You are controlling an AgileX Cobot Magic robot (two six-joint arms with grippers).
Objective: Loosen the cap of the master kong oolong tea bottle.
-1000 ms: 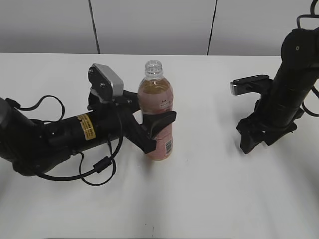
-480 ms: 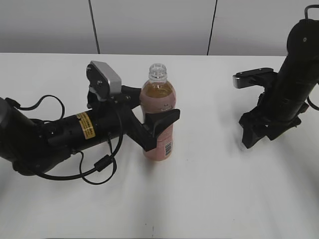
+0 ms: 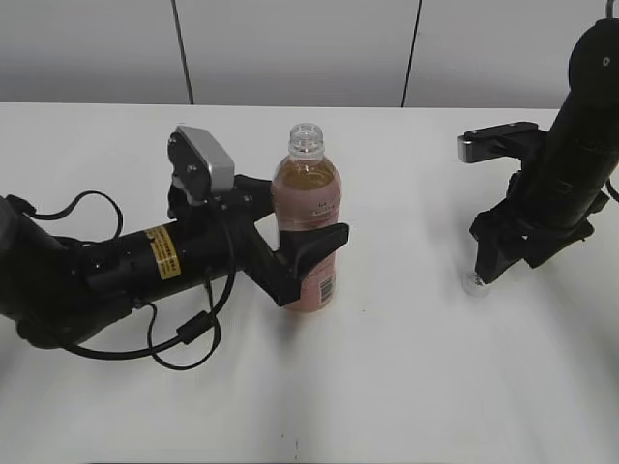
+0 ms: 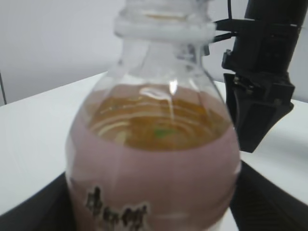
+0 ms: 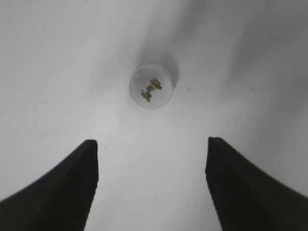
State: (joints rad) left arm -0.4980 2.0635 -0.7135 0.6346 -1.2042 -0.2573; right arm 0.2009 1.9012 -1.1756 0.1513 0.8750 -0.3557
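The master kong oolong tea bottle [image 3: 307, 230] stands upright on the white table, its clear threaded neck bare. It fills the left wrist view [image 4: 154, 159]. My left gripper [image 3: 302, 253] is shut on the bottle's pink-labelled body. The small white cap [image 5: 151, 85] lies on the table, seen from above in the right wrist view, with a dark mark on top. In the exterior view the cap [image 3: 474, 282] sits just below my right gripper [image 3: 495, 263]. My right gripper [image 5: 151, 147] is open and empty, a little above the cap.
The white table [image 3: 387, 367] spreads around both arms. A grey panelled wall [image 3: 290, 48] stands behind the table's far edge. Black cables [image 3: 184, 333] trail from the left arm onto the table.
My right gripper has risen and moved slightly right, leaving the cap lying on the table below it. The left arm has shifted the bottle a little but still holds it.
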